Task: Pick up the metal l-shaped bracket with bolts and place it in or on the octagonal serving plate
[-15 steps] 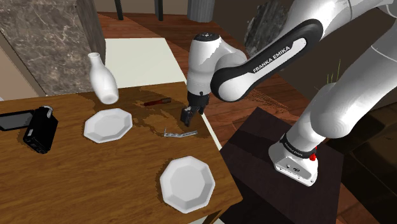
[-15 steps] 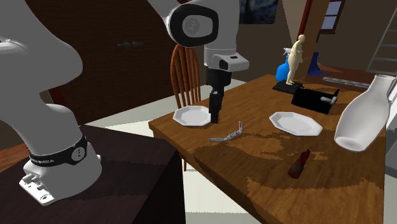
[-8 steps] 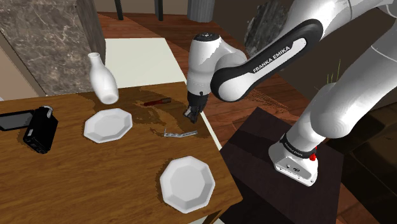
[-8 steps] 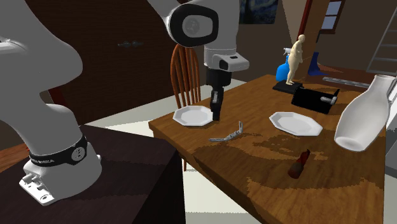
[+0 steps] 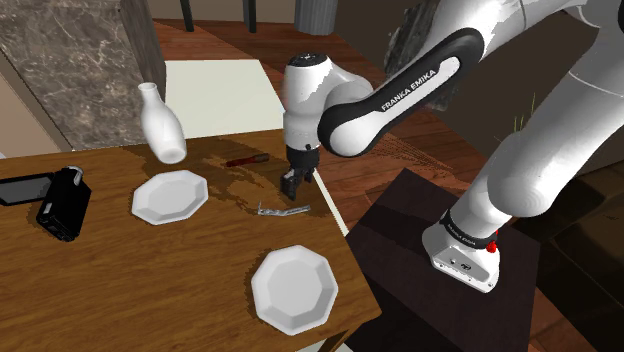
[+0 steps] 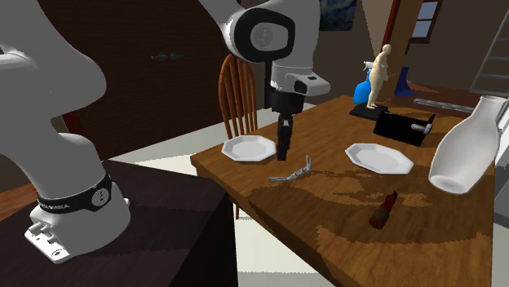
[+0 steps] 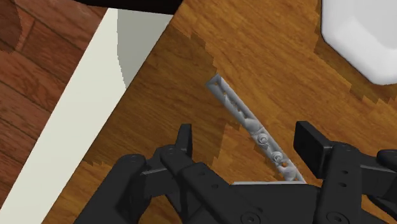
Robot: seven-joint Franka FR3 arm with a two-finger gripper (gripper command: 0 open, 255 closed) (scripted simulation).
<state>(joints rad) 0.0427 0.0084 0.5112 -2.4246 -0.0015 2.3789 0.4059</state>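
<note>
Grey metal, thin and pierced with holes, the L-shaped bracket [image 5: 283, 210] lies flat on the wooden desk [image 5: 120, 290]. It sits close to the desk's right edge in the shoulder view, between two white octagonal plates: the far-left plate [image 5: 170, 195] and the near plate [image 5: 293, 288]. The end effector [image 5: 290, 185] hovers just above it with its fingers spread wide. In the wrist view they stand either side of the bracket's long arm [image 7: 245, 118] without touching it.

It looks stiff, light and hard, so it is likely to be slick against the pads. Lying so low, it probably needs the fingertips almost down on the wood. The best hold seems to be across the narrow width of the long arm, near the bolts [image 7: 267, 145] and the corner. Gripped out at the tip, it could pivot or droop.
</note>
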